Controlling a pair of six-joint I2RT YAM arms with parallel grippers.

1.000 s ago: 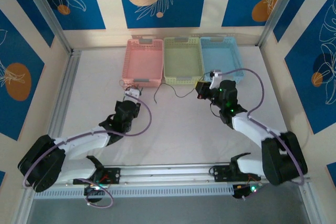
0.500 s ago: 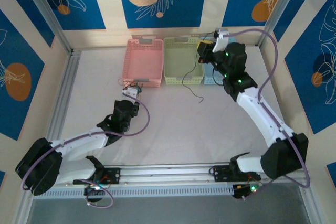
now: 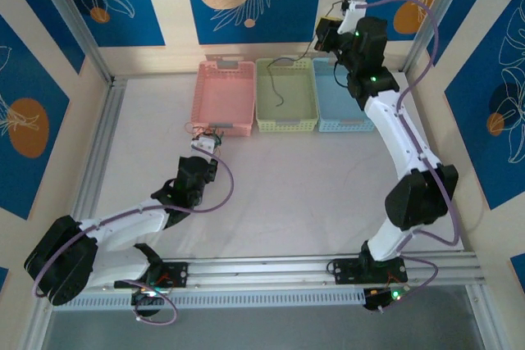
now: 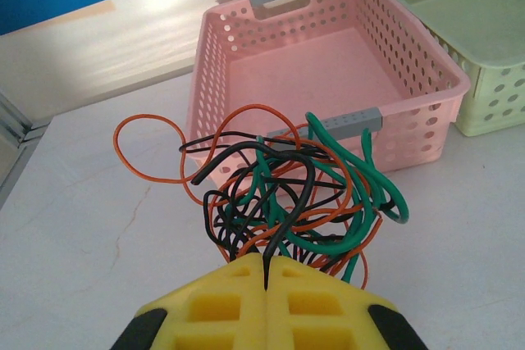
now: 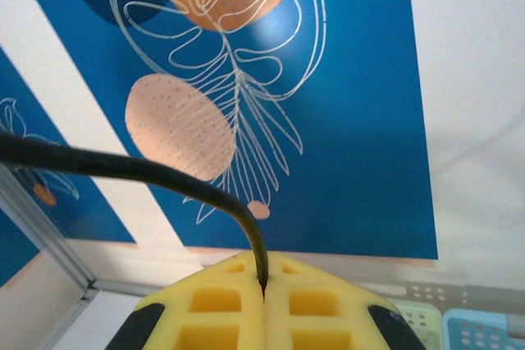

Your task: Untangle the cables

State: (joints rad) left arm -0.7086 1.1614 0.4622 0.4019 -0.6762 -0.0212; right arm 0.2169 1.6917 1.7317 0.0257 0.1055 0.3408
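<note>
Loops of thin cables (image 4: pixel 287 202) knot beside perforated pink basket (image 4: pixel 418 125).

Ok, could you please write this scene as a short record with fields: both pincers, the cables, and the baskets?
left pincer: shut on a black strand of the tangle, low over the table
right pincer: shut on a black cable, high above the table's far side
tangle: orange, green and black cables, just in front of the pink basket
black cable: hangs from the right pincer over the green basket
baskets: pink, green, blue basket, in one row
</note>
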